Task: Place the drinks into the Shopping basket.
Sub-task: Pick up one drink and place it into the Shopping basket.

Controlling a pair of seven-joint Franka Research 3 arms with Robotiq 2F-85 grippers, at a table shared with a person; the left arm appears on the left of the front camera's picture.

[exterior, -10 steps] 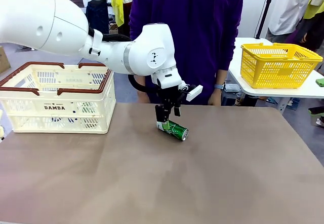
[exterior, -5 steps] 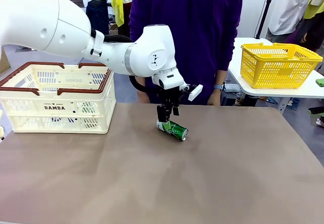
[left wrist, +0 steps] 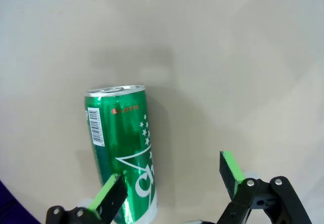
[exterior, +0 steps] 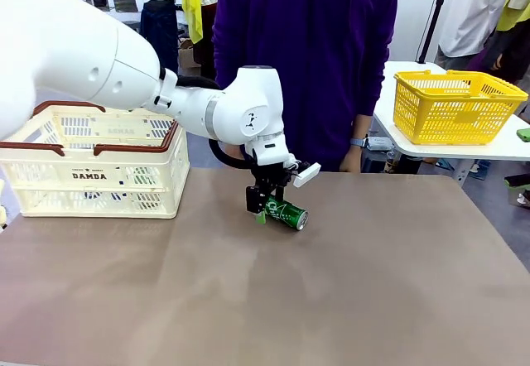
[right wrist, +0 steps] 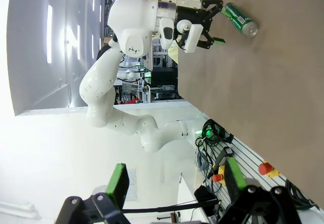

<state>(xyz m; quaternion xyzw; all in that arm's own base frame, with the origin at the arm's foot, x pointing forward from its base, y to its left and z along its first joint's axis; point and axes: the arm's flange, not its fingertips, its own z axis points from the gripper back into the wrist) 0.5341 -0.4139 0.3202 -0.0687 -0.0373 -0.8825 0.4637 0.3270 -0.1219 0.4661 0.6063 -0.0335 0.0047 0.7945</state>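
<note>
Still lying loose mid-counter: green drink can (exterior: 286,214), left gripper (exterior: 267,206) fingers spread wide beside it, ungrasped. Right gripper (right wrist: 172,184) fingers wide too, empty. Some cans seemingly inside far-left Shopping basket (exterior: 91,175).

robot lab set up as a mock shop. white arm (exterior: 124,76) mounted at a brown table (exterior: 331,300); person in purple top (exterior: 306,60) stands at far side. shop props: cream crate (exterior: 91,171) with brown rim, yellow mesh basket (exterior: 455,105) on a white side table (exterior: 513,146). right wrist view: slotted metal base (right wrist: 263,148) carrying cables (right wrist: 215,138) and red stop buttons (right wrist: 266,168), shelving (right wrist: 131,1) behind.
</note>
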